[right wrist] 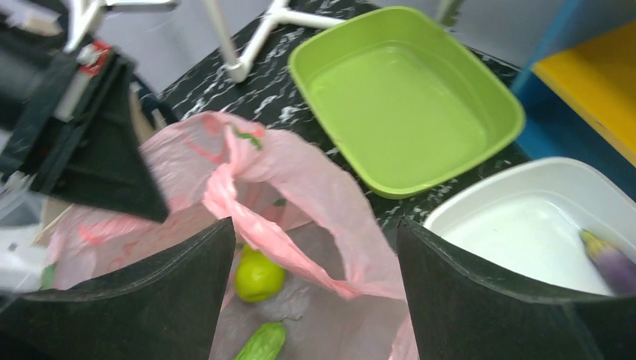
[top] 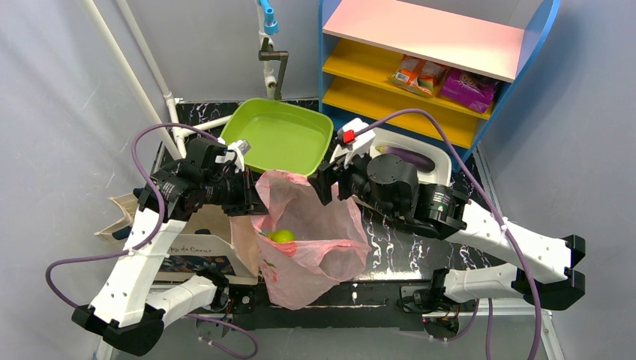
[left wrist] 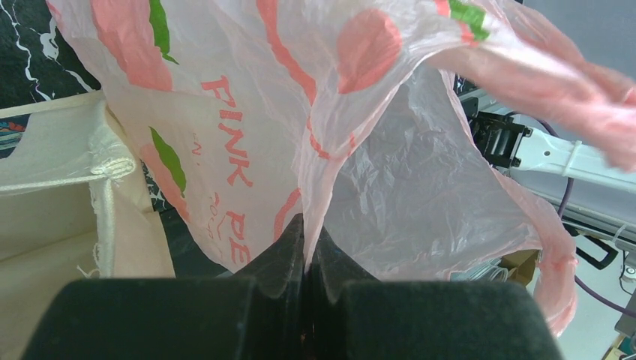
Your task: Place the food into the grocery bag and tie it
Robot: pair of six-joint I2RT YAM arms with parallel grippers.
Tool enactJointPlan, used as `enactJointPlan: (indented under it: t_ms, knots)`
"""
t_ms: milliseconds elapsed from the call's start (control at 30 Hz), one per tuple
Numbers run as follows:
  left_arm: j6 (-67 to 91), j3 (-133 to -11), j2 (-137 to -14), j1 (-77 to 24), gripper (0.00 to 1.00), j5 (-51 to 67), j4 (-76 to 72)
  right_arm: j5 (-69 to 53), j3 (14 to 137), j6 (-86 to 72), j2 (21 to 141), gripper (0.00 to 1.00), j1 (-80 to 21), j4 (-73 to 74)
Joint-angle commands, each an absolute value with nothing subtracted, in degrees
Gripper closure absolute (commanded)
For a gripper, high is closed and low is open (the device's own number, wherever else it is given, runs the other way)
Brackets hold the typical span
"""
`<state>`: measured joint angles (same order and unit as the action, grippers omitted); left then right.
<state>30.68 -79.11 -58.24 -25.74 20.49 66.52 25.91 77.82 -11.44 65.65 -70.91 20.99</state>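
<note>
The pink grocery bag [top: 311, 244] hangs open between the arms. My left gripper [top: 251, 199] is shut on its left rim, with the thin film [left wrist: 307, 236] pinched between the pads. My right gripper [top: 325, 184] hovers open over the bag's right rim; a pink handle strip [right wrist: 289, 195] runs across the gap between its fingers [right wrist: 157, 300], and nothing is gripped. Inside the bag lie a yellow-green pear [right wrist: 259, 274], also visible from above [top: 283, 235], and a long green vegetable [right wrist: 261, 343]. The purple eggplant [right wrist: 611, 262] lies in the white tray [right wrist: 517, 225].
A green tray [top: 285, 139] sits behind the bag, with the white tray [top: 445, 163] to its right. A beige canvas tote [top: 196, 241] stands left of the bag, close to my left arm. A blue shelf unit [top: 442, 67] with snack packets stands at the back right.
</note>
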Motion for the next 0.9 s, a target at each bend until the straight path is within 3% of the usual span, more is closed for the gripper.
enactJointPlan:
  t_ms: [0, 367, 667, 867]
  knots:
    - [30.46, -79.04, -57.6, -26.07, 1.0, 20.49, 68.21, 39.13, 81.3, -15.92, 64.47, 0.13, -68.79, 21.28]
    - [30.33, -78.75, -57.76, -26.02, 1.0, 20.41, 68.21, 42.14, 82.23, -52.43, 66.16, 0.17, -50.06, 47.68]
    - [30.26, -78.08, -57.79, -26.07, 1.0, 20.39, 68.05, 49.46, 74.95, -67.9, 66.35, 0.21, -46.41, 50.53]
    - [30.08, -78.04, -57.97, -26.02, 1.0, 20.17, 68.01, 49.74, 72.61, -70.31, 68.35, 0.21, -43.49, 48.73]
